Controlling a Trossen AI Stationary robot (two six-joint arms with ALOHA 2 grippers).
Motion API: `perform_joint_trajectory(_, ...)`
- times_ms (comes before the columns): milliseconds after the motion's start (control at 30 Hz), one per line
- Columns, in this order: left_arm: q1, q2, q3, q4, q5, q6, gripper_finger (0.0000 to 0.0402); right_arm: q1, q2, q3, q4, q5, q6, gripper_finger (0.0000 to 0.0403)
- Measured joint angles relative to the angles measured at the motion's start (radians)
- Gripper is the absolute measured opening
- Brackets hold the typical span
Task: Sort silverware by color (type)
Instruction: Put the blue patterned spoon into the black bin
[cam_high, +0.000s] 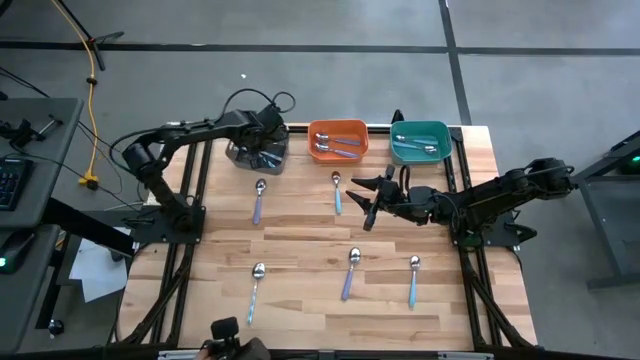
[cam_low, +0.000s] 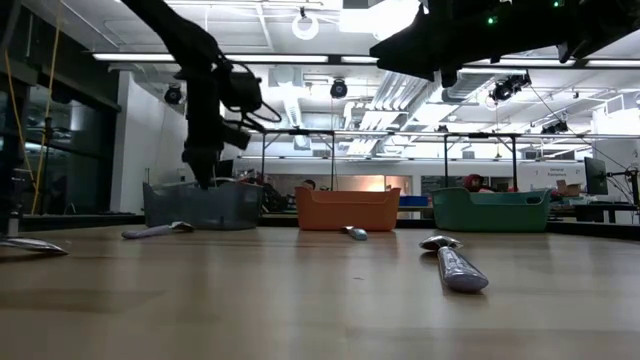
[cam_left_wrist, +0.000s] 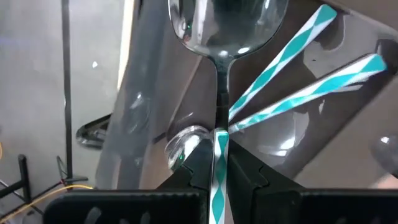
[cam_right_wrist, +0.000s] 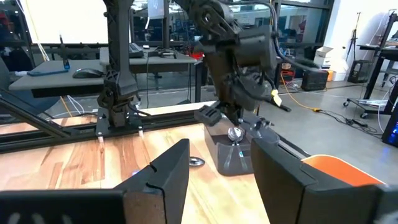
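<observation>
gripping a striped-handled spoon (cam_left_wrist: 219, 112) over the grey bin (cam_high: 240, 155), left gripper (cam_left_wrist: 217, 169) clamps narrow; right gripper (cam_high: 366, 192) hovers wide, empty.

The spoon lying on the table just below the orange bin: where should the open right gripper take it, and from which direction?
Probably from straight above, at the middle of the blue handle of the spoon. It lies flat and alone, bowl toward the orange bin, so the slim handle fits between the fingers if they straddle it crosswise. The right gripper hovers open just beside it.
</observation>
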Motion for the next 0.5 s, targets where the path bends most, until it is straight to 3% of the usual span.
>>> perform_joint_trajectory(500,0.071,0.199,0.044,0.14,-0.06,0.132,0.0014,0.0,0.0,0.0,0.0,0.001,-0.008,0.0157)
